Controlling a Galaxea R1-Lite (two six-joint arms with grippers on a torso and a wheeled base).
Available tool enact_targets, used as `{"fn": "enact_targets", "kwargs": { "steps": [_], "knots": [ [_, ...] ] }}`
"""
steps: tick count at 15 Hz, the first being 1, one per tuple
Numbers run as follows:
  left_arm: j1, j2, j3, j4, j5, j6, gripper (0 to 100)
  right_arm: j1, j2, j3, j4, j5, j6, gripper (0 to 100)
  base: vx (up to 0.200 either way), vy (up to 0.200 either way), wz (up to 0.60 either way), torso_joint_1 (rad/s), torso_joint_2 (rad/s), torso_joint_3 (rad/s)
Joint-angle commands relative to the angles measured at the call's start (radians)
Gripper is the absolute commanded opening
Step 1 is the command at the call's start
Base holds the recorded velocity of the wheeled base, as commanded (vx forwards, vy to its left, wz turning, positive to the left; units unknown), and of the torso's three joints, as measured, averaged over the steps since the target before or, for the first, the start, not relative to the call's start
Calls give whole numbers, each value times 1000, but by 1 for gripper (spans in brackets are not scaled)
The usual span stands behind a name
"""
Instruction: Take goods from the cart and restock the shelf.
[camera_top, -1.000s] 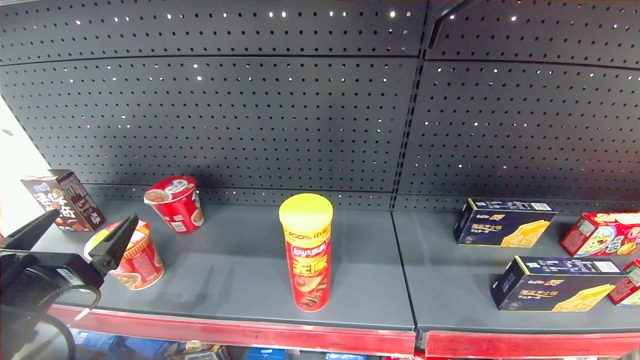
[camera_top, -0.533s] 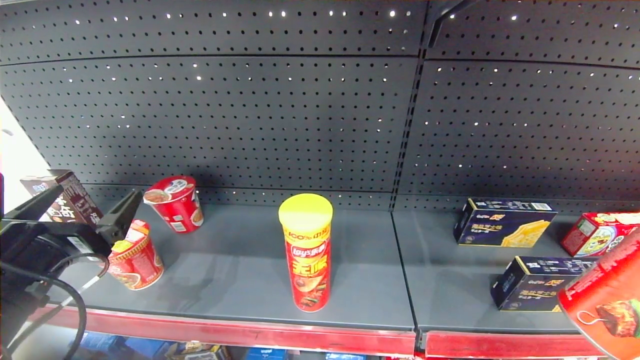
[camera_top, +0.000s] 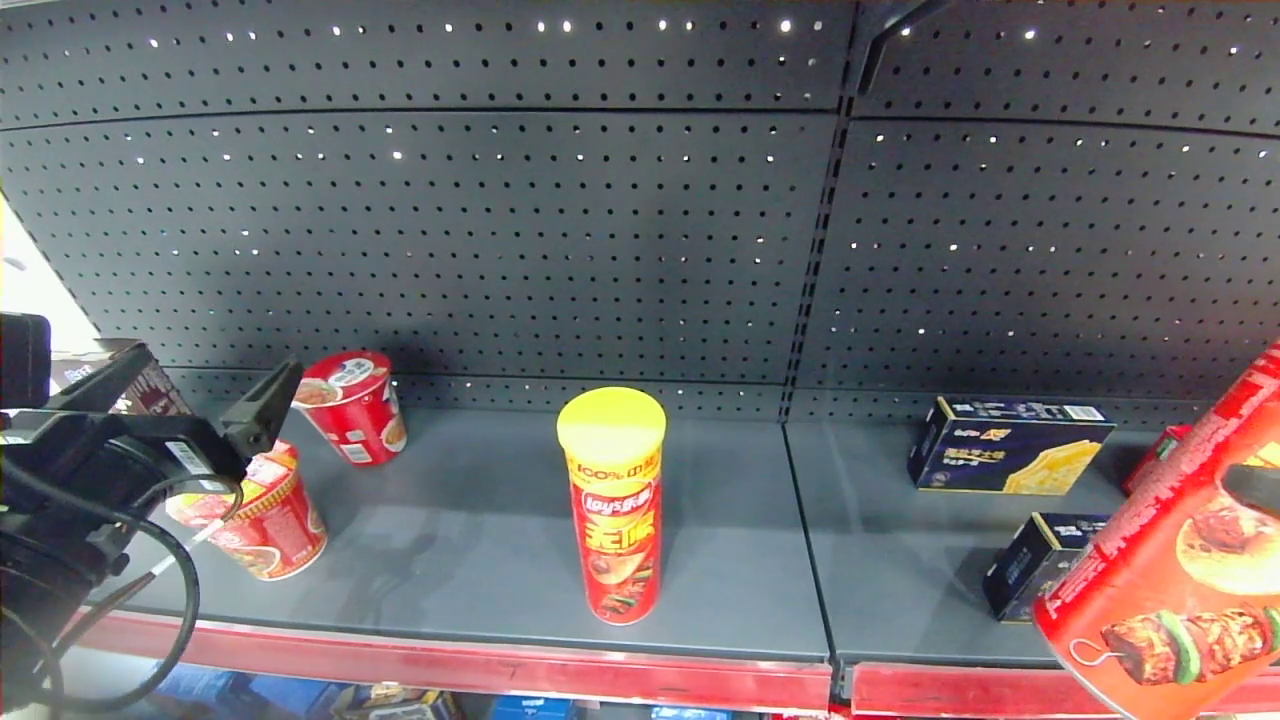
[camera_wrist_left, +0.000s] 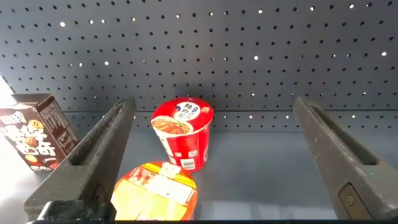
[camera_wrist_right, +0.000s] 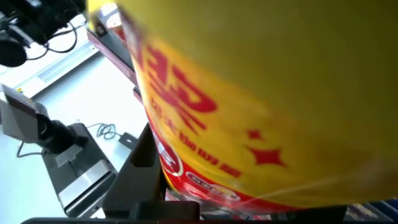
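A tall red chip can (camera_top: 1170, 570) with a skewer picture tilts at the lower right, in front of the shelf's right bay. My right gripper is shut on it; one dark finger (camera_top: 1255, 487) crosses its side. In the right wrist view the can (camera_wrist_right: 261, 93) looms close, with a finger (camera_wrist_right: 140, 171) beside it. My left gripper (camera_top: 190, 392) hangs open over the shelf's left end, above a noodle cup (camera_top: 270, 520), with nothing between its fingers. Another chip can (camera_top: 612, 505) with a yellow lid stands upright mid-shelf.
The grey shelf (camera_top: 480, 540) has a red front lip. A red cup (camera_top: 350, 405) tilts at the back left, near a brown box (camera_wrist_left: 34, 130). Two dark blue boxes (camera_top: 1005, 445) (camera_top: 1040, 565) and a red box (camera_top: 1150, 455) lie in the right bay. Bare shelf flanks the standing can.
The right arm has brought the red chip can up into view from the lower right. The left gripper has risen and moved toward the shelf's back, staying open.
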Motion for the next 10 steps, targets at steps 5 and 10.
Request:
{"fn": "enact_targets", "kwargs": {
  "steps": [5, 10],
  "knots": [
    [0, 62, -72, 0, 1, 2, 100, 204, 144, 51, -113, -62, -29, 0, 0, 0, 0, 0, 0, 0],
    [0, 71, -87, -5, 1, 2, 100, 258, 264, 123, -260, -85, -97, 0, 0, 0, 0, 0, 0, 0]
  ]
}}
